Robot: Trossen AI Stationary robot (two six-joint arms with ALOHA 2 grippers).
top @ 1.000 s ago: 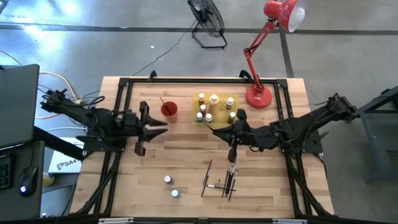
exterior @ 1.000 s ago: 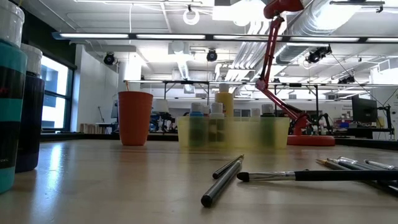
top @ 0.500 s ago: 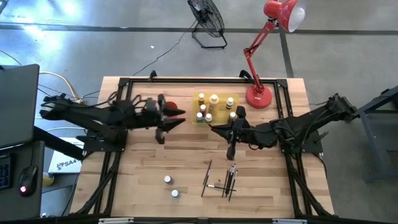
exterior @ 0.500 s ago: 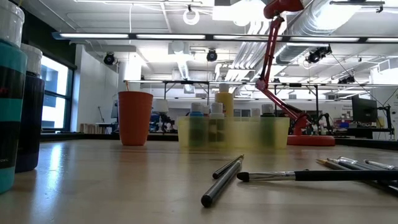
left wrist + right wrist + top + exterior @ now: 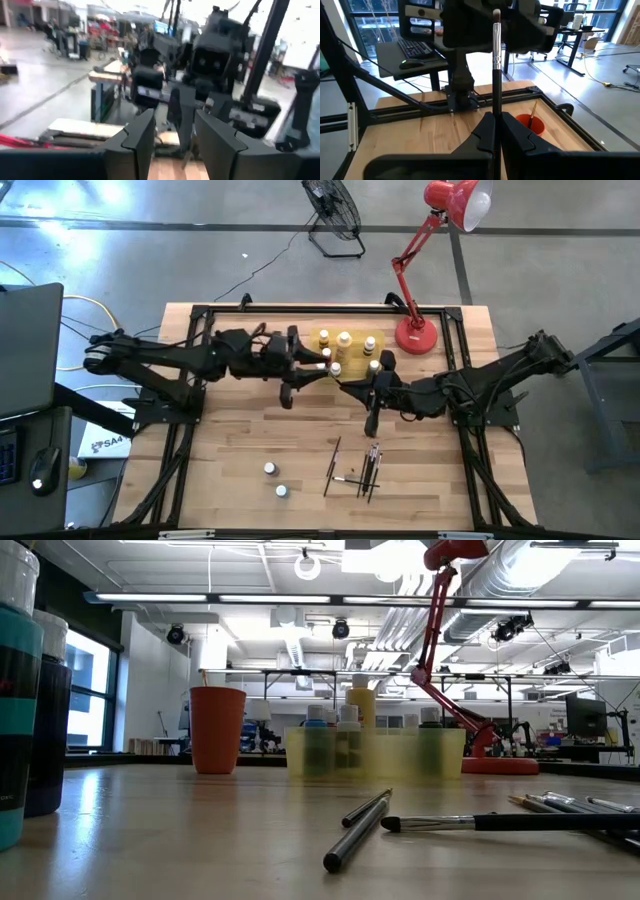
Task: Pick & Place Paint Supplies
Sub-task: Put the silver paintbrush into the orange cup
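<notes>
Two arms are over your wooden tabletop (image 5: 230, 450). Your right gripper (image 5: 495, 131) is clamped on a thin dark-handled paintbrush (image 5: 496, 60), which stands upright between the fingers with its bristles up; in the high view that gripper (image 5: 372, 398) sits near the middle of the tabletop, just in front of the flat translucent yellow tray (image 5: 318, 337). Your left gripper (image 5: 322, 370) reaches across toward the tray's near left corner, covering the small red cup (image 5: 217, 730) from above; its fingers (image 5: 137, 137) stand apart with nothing between them. Small bottles with pale caps (image 5: 345, 340) stand in the tray. Two more white-capped bottles (image 5: 275, 480) stand on the tabletop's front left. A loose bunch of thin dark paintbrushes (image 5: 365, 470) lies at the front centre. A red desk lamp (image 5: 416, 335) stands just right of the tray.
</notes>
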